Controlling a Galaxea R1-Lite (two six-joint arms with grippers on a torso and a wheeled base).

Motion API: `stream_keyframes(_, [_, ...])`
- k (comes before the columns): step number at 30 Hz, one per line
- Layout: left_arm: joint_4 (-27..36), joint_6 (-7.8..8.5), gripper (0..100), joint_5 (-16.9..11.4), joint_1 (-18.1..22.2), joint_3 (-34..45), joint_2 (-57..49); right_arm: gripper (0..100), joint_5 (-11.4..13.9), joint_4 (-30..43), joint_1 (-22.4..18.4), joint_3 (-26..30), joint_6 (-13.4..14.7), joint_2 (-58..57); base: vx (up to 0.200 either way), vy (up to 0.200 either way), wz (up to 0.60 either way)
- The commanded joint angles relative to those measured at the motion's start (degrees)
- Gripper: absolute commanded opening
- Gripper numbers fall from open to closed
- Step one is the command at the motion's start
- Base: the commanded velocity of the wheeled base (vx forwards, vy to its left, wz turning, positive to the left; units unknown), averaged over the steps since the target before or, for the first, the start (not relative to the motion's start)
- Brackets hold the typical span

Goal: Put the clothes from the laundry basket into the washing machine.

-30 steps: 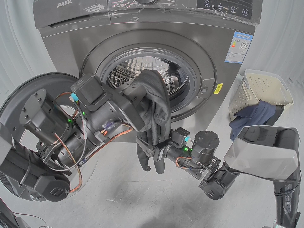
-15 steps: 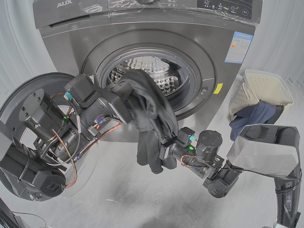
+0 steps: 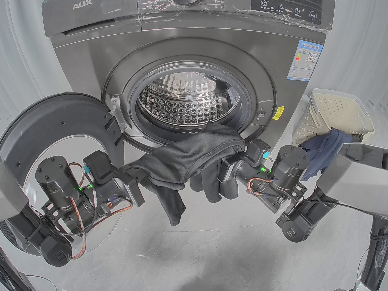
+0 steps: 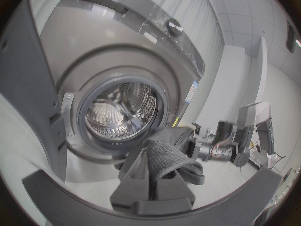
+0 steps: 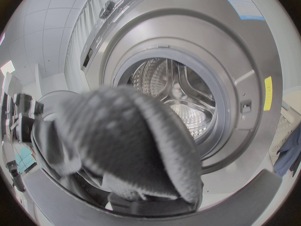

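Head view: limp, light garment (image 3: 186,158) pinched in left tool (image 4: 153,171); right tool (image 3: 227,173) smothered, pinching it too. Best grabbed by bunched folds.

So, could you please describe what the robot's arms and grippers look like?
The left arm and right arm are black, built from cylindrical motor housings; each carries looped orange and black cables, small green lights and a teal connector. The left gripper has blocky dark grey fingers.
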Motion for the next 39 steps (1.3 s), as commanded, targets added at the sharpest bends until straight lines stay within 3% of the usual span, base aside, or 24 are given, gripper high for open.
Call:
stream_keyframes(1, [-0.05, 0.44, 0, -0.25, 2.45, 2.38, 6.47, 0, -0.35, 0.21, 1.2, -0.28, -0.07, -3.55, 0.0, 0.0, 0.0])
stream_keyframes(14, [-0.14, 0.44, 0, -2.27, 1.57, 2.65, 12.19, 0, -1.23, 0.21, 2.08, -1.68, 0.01, -3.47, 0.0, 0.0, 0.0])
stream_keyframes(15, [-0.14, 0.44, 100, -2.36, 1.49, 2.65, 12.19, 0, -1.23, 0.21, 2.08, -1.68, 0.01, -3.55, 0.0, 0.0, 0.0])
stream_keyframes(21, [-0.14, 0.53, 100, -2.63, -0.71, 5.81, 12.28, 0, -1.23, 0.12, 1.73, -1.86, 0.01, -3.55, 0.0, 0.0, 0.0])
stream_keyframes(23, [-0.14, 0.62, 100, -3.77, -1.94, 7.57, 12.1, 0, -1.32, 0.04, 1.73, -2.12, 0.01, -3.55, 0.0, 0.0, 0.0])
stream_keyframes(24, [-0.14, 0.88, 100, -5.88, -3.26, 9.41, 11.92, 0, -1.32, 0.04, 1.64, -2.56, 0.01, -3.55, 0.0, 0.0, 0.0])
stream_keyframes(30, [-0.14, 4.66, 100, -7.11, -4.4, 11.43, 13.42, 0, -1.41, 0.21, 1.73, -3.62, 0.01, -3.47, 0.0, 0.0, 0.0])
stream_keyframes(37, [-0.14, 4.13, 100, -6.67, -4.31, 4.75, 13.77, 0, -1.41, 0.04, 2.61, -3.18, 0.01, -3.38, 0.0, 0.0, 0.0])
stream_keyframes(39, [-0.14, 3.78, 100, -6.58, -4.49, -1.4, 13.86, 0, -1.41, 0.04, 3.05, -3.09, 0.01, -2.94, 0.0, 0.0, 0.0])
